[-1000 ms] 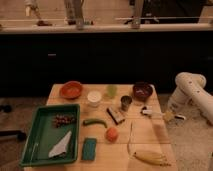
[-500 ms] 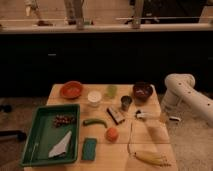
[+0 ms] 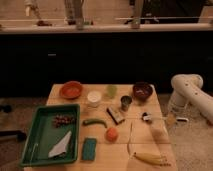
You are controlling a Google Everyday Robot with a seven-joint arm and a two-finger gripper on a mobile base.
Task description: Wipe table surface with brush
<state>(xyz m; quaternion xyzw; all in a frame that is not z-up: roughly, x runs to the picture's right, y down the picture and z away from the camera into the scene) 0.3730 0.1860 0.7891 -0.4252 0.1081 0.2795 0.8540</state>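
The light tan wooden table surface fills the lower middle of the camera view. The brush lies low over the table's right edge, its dark tip pointing left and its white handle running right. My gripper sits at the handle's right end, just off the table's right edge, and is shut on the brush. The white arm rises behind it on the right.
On the table stand an orange bowl, a white cup, a green cup, a dark bowl, a metal cup and a dark block. A green tray sits at left. An orange fruit, a pale stick and a banana lie near the front.
The arm has shifted and the brush has moved with it: the dark tip slid left over the table, then back a little to the right and nearer the front edge.
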